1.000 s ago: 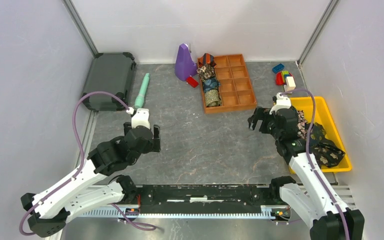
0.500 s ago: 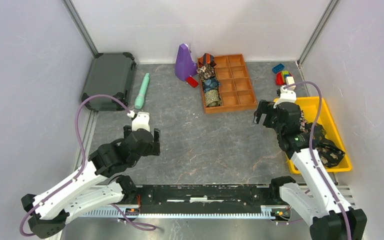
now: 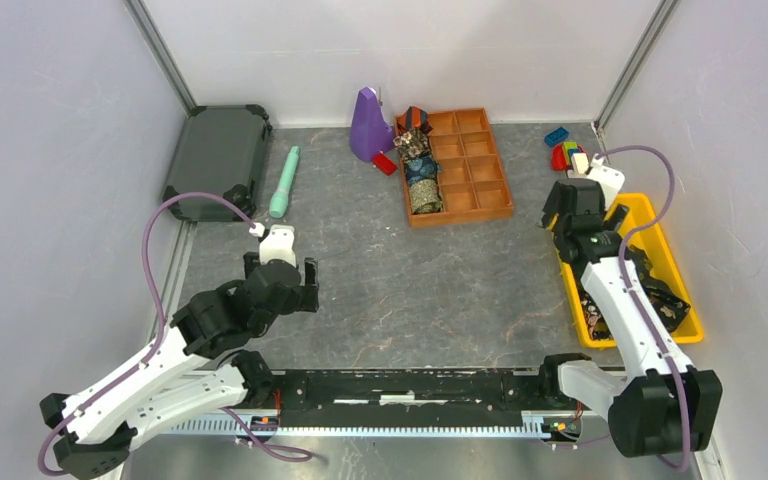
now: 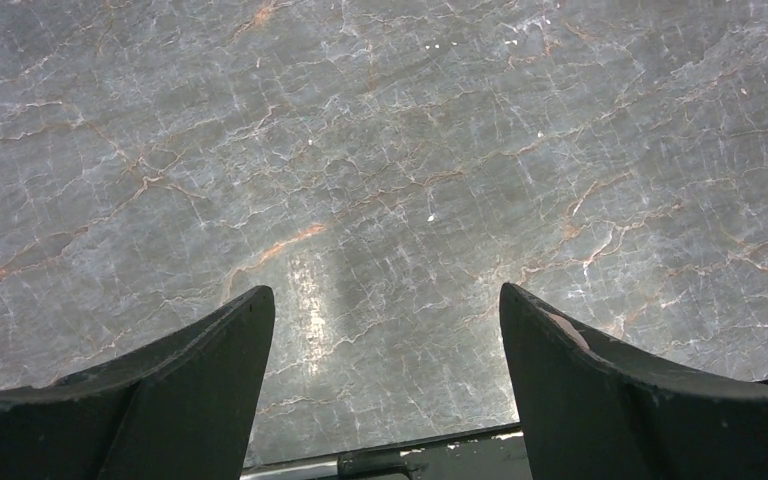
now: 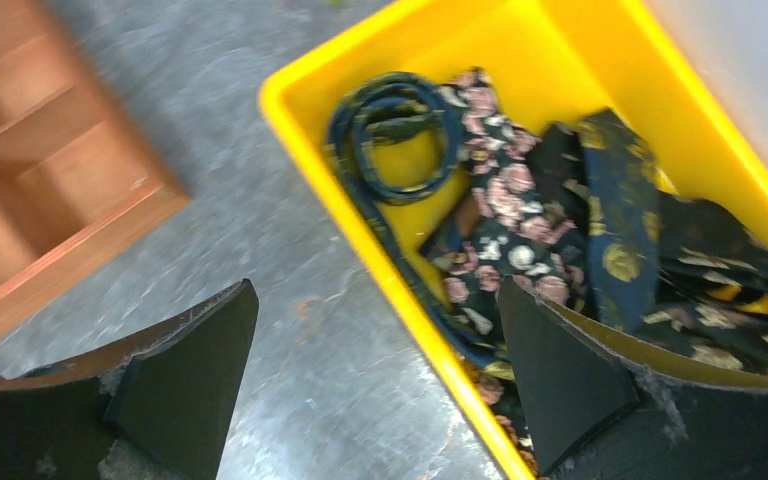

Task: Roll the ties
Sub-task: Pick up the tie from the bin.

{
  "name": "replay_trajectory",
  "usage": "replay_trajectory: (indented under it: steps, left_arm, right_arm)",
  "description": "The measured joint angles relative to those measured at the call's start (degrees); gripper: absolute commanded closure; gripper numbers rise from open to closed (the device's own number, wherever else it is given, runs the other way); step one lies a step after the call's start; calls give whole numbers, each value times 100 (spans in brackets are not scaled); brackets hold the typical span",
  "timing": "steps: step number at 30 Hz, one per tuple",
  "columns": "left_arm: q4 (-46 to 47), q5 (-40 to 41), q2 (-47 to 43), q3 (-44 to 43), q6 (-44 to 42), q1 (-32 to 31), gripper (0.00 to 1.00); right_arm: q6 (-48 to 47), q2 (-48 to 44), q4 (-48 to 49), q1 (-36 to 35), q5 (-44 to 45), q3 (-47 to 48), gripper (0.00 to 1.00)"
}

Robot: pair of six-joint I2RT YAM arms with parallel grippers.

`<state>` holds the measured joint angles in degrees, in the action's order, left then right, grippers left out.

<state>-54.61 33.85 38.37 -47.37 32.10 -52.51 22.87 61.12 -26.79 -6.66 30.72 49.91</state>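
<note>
Several tangled ties (image 5: 508, 228) sit partly hidden behind right hand (image 5: 375, 295).

The left arm (image 3: 148, 365) and right arm (image 3: 622, 310) share one build: smooth white shell links joined by bulky black joint housings, each ending at a black base block on a black rail (image 3: 390, 388) edged with a toothed silver strip. A purple cable (image 3: 175, 203) runs along each arm to a small white camera block (image 3: 278, 243) at the wrist. A tiny green light (image 3: 592, 240) glows on the right arm. The left claw (image 4: 385, 292) has two broad, matte black fingers (image 4: 190, 385) tapering to blunt tips; the right claw (image 5: 378, 290) matches, its edges scuffed grey.
</note>
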Motion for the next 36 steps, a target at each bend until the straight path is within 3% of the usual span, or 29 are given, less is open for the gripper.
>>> replay_trajectory:
  steps: [7,15,22,29,36]
  left_arm:
    - [42,-76,-17,0,0,0,11]
    - [79,-140,20,20,0,0,11]
    - [81,-142,90,31,0,0,11]
    - [83,-142,173,31,-2,0,11]
    - [90,-142,173,31,0,0,11]
  right_arm:
    - [345,114,-111,1292,101,-105,2]
    - [769,122,-83,2719,-560,-640,2]
    - [1056,120,24,3169,-953,-1259,2]
    - [1182,170,345,3226,-1196,-1639,24]
    - [1244,210,573,3320,-1239,-1792,68]
